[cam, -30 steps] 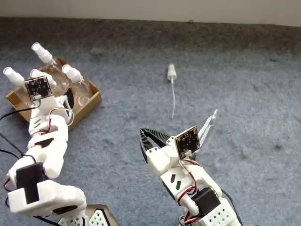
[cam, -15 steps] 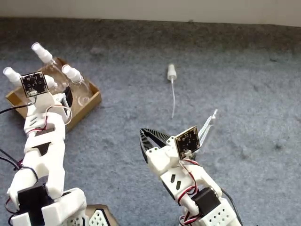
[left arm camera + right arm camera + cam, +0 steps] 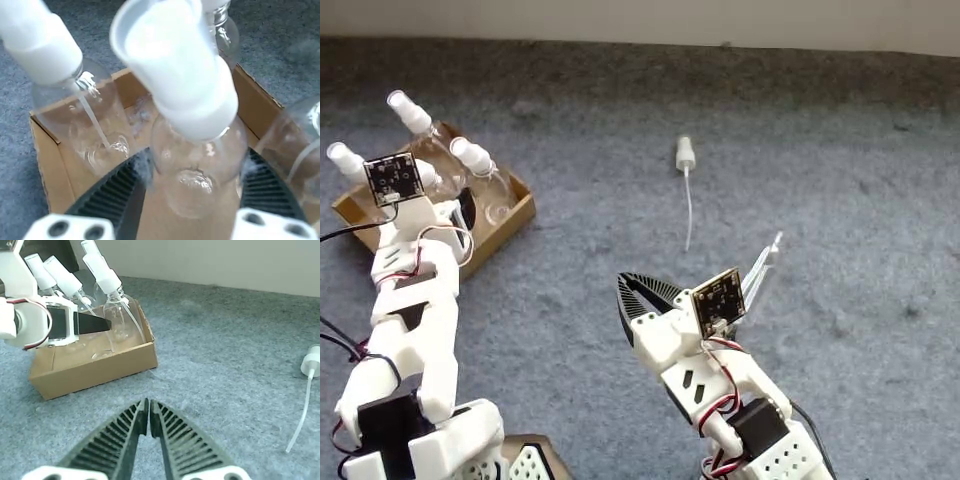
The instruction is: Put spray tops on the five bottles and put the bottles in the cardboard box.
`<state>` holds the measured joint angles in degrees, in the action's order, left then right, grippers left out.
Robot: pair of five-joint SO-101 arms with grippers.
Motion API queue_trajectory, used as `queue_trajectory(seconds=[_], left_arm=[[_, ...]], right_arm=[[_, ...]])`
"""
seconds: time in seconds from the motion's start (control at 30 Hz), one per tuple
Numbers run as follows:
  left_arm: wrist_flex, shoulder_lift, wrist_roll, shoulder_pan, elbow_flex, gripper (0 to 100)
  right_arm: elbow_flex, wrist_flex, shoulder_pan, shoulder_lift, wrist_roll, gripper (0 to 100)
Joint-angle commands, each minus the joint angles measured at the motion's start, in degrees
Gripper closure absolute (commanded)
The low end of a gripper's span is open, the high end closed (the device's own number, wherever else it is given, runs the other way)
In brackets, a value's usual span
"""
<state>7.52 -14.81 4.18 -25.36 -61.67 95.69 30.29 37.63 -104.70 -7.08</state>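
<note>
Left tool (image 3: 196, 172) is over the box (image 3: 515, 215) at the counter's left edge. Its jaws are set about bottle-wide, one on each side of a topped bottle (image 3: 195, 125), and both pads look to be in contact with the glass. That bottle stands in the box, leaning a bit. Three more topped bottles (image 3: 485, 178) stand in the box around it.

Right tool (image 3: 149, 415) is near the counter's near edge, around the middle. Its jaws are fully closed, with the tips together; it holds nothing and touches nothing.

Loose spray top (image 3: 685, 155) lies mid-counter toward the far edge, tube pointing at the near edge. Bare bottle (image 3: 760, 268) lies on its side just beside the right arm, apart from the top.
</note>
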Motion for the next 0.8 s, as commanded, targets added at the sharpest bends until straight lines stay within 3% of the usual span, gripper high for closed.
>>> queue_trajectory(seconds=[0.0,0.17,0.43,0.77], left_arm=[[-0.09,-2.59,0.44,1.01,0.75,76],[-0.35,-3.82,0.44,1.01,0.57,76],[-18.99,-14.29,0.35,1.36,4.18,76],[-26.02,-16.22,0.35,1.10,3.91,76]], right_arm=[[6.29,0.22,0.57,-0.57,-0.09,99.4],[6.29,0.22,0.57,-0.57,-0.09,99.4],[6.29,0.22,0.57,-0.57,-0.09,99.4],[6.29,0.22,0.57,-0.57,-0.09,99.4]])
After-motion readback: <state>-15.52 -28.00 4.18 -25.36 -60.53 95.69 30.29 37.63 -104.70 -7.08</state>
